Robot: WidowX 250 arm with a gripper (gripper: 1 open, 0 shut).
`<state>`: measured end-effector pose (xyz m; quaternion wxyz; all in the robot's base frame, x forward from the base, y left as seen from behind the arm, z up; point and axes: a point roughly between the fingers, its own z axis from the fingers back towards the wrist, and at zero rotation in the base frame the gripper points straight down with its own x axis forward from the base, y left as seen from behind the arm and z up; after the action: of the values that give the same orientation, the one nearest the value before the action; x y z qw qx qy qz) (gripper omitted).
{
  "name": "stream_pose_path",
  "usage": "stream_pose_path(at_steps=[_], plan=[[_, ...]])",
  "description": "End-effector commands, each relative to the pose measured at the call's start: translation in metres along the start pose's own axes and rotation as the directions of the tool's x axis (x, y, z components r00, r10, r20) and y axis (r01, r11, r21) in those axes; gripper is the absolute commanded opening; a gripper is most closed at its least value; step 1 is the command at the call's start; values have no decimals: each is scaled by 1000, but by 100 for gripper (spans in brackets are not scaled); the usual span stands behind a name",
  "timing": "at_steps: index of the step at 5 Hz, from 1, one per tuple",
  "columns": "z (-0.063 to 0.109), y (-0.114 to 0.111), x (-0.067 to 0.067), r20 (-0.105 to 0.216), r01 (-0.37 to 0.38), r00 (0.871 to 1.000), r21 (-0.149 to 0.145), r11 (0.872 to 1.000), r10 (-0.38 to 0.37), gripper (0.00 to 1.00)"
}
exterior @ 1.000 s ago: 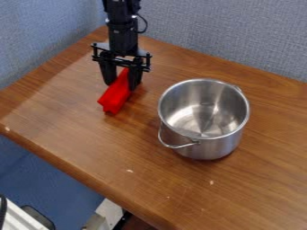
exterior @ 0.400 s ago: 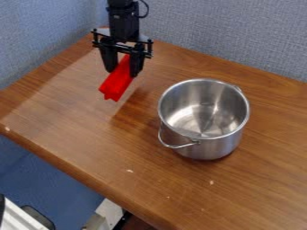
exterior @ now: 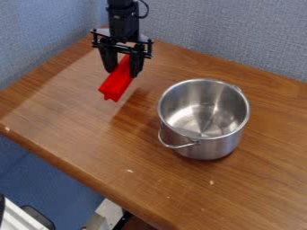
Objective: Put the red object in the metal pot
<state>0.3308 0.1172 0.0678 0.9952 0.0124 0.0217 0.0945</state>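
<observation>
Your gripper points straight down, clamped on the upper end of the red object, which hangs tilted above the wooden table. Both sit left of the metal pot, apart from its rim.

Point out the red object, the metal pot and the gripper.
red object [exterior: 115, 84]: camera view, on its broad red face below the fingers.
metal pot [exterior: 214, 144]: camera view, on its outer front wall.
gripper [exterior: 122, 67]: camera view, midway between the fingertips, shut on the red object.
</observation>
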Motion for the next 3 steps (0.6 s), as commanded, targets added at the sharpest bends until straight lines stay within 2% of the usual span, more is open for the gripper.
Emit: stream_pose_path(at_steps=[1,3], plan=[[37,-2,6,104,7,995,21,1000,-9,0],[40,-2,4,104,4,995,27,1000,-7,0]])
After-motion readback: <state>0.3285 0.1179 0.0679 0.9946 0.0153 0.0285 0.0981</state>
